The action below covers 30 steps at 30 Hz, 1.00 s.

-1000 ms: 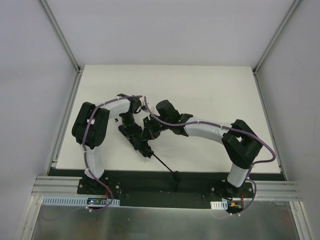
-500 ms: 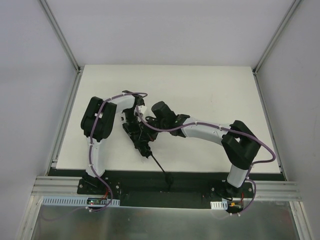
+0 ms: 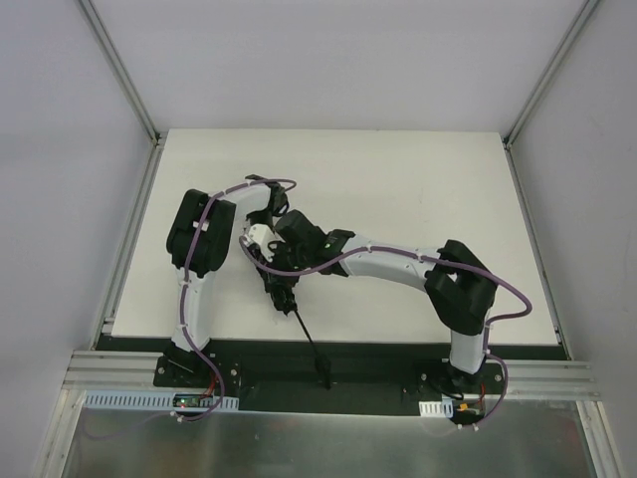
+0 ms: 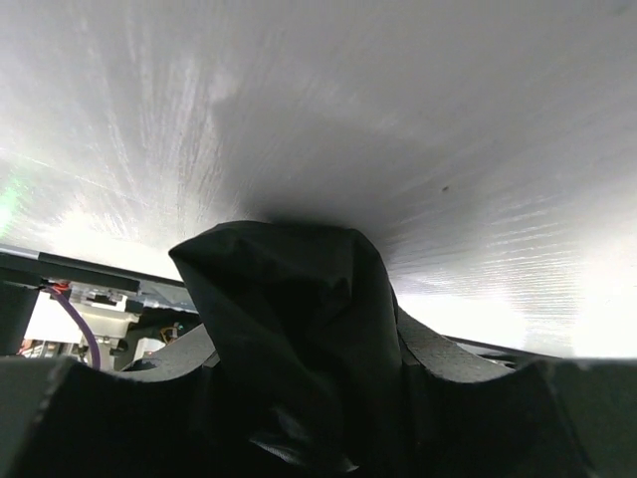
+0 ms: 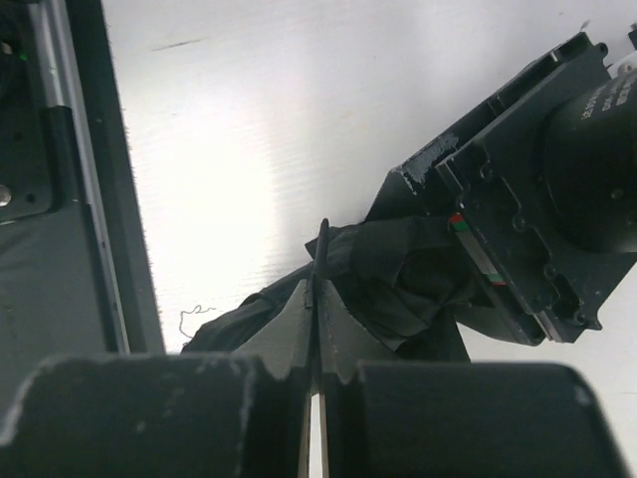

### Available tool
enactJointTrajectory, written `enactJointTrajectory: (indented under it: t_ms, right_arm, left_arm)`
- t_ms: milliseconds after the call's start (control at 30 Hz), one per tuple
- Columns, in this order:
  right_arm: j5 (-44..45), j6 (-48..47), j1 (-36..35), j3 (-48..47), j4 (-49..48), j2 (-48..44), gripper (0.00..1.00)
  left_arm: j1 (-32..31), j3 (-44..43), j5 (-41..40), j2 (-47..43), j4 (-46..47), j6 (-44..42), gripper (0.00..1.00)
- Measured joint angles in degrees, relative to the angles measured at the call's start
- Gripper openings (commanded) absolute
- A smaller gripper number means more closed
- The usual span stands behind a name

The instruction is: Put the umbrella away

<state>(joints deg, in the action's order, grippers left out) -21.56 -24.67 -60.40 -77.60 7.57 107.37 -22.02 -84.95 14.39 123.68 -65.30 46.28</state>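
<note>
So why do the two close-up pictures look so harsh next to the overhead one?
Left wrist: white table glares, umbrella a dark, detail-poor mass. Right wrist: table overexposed, nearest fingers blurred. Top external: even light, sharp, faint shadows.

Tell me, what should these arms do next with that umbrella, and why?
Probably the right gripper should push the shaft into the umbrella. The left gripper clamps its fabric, the right pinches a thin bit of it, and the shaft sticks out long toward the handle.
</note>
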Motion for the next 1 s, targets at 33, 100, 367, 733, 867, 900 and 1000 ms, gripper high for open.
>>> enactJointTrajectory:
  t_ms: [33, 100, 367, 733, 867, 900, 1000]
  right_arm:
    - [1.18, -0.7, -0.37, -0.68, 0.63, 0.31, 0.0]
    - [4.42, -2.6, -1.57, -1.16, 1.36, 0.55, 0.0]
    - [14.1, -10.88, -5.84, -1.16, 3.58, 0.61, 0.0]
    - [31.61, -23.21, -11.43, -1.25, 2.62, 3.67, 0.06]
    - [36.5, -26.84, -13.64, -1.99, 2.47, 5.55, 0.12]
    - [37.73, -27.54, -14.21, -2.27, 2.25, 6.14, 0.15]
    - [40.15, -29.49, -15.61, -2.51, 1.14, 7.91, 0.18]
  left_arm:
    - [0.0, -0.26, -0.07, 0.2, -0.17, -0.28, 0.0]
    - [0.22, -0.44, -0.02, 0.35, -0.44, -0.48, 0.0]
    - [0.85, -2.12, 0.85, 1.51, -1.7, -0.31, 0.0]
    - [2.23, -10.36, 0.28, 6.45, -6.73, -3.06, 0.0]
    - [2.58, -10.12, 0.31, 6.45, -6.73, -3.58, 0.0]
    - [2.67, -10.12, 0.33, 6.45, -6.73, -3.67, 0.0]
    - [2.84, -10.1, 0.35, 6.45, -6.73, -3.67, 0.0]
